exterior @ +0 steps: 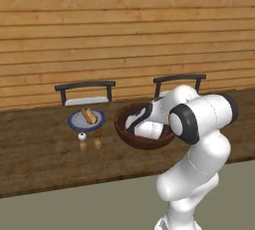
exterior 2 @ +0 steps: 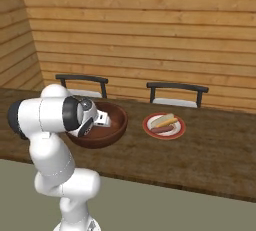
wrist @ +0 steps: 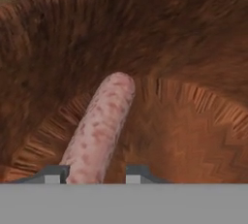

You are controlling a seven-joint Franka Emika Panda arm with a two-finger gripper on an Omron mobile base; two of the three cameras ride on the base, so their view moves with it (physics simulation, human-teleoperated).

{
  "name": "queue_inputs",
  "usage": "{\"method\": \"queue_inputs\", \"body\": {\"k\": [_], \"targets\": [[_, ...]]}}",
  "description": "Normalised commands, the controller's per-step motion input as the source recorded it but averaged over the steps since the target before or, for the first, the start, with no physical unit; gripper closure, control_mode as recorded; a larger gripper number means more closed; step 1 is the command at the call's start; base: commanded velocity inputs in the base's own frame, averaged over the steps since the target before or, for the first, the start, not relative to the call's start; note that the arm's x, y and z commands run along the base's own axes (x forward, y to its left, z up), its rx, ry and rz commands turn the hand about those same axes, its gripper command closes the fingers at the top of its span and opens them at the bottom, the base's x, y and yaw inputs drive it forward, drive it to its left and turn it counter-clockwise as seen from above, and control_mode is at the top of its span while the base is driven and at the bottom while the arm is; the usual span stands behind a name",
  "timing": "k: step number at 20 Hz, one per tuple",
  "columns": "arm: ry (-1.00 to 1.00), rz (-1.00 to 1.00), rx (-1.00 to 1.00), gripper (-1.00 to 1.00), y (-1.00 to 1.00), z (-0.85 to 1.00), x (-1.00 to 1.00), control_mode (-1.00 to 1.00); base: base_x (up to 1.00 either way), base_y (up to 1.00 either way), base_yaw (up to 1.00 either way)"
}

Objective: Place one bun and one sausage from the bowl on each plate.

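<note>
Sausage (wrist: 99, 128) lies on the floor of the bowl (exterior: 130, 138), and in my hand view its near end sits between the two tips of the claw (wrist: 95, 174). Tips stand apart, one on each side of it, very close; I cannot tell if they press it. The claw is down inside the bowl. To the left of the claw, on the wooden counter (exterior: 35, 154), I see the blue-rimmed plate (exterior: 74, 121) with a bun (exterior: 89, 116) on it. To the right of the claw, the red-rimmed plate (exterior 2: 148, 127) carries a bun (exterior 2: 163, 119) and a sausage (exterior 2: 161, 129)
</note>
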Motion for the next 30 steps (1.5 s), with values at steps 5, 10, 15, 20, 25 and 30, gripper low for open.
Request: {"method": "queue_inputs", "body": {"k": [5,10,15,20,25,30], "targets": [[0.15,-0.1,0.0,1.0,0.31,-0.03,0.01,-1.0,0.0,0.0,0.0],[0.11,-0.06,-0.01,1.0,0.1,-0.13,0.01,-1.0,0.0,0.0,0.0],[0.03,-0.05,0.0,1.0,-0.01,-0.01,0.0,-1.0,0.0,0.0,0.0],[0.0,0.0,0.0,-1.0,-0.09,-0.28,0.0,-1.0,0.0,0.0,0.0],[0.0,0.0,0.0,-1.0,-0.06,-0.58,0.0,-1.0,0.0,0.0,0.0],[0.01,0.0,0.0,1.0,0.0,-0.97,0.0,-1.0,0.0,0.0,0.0]]}}
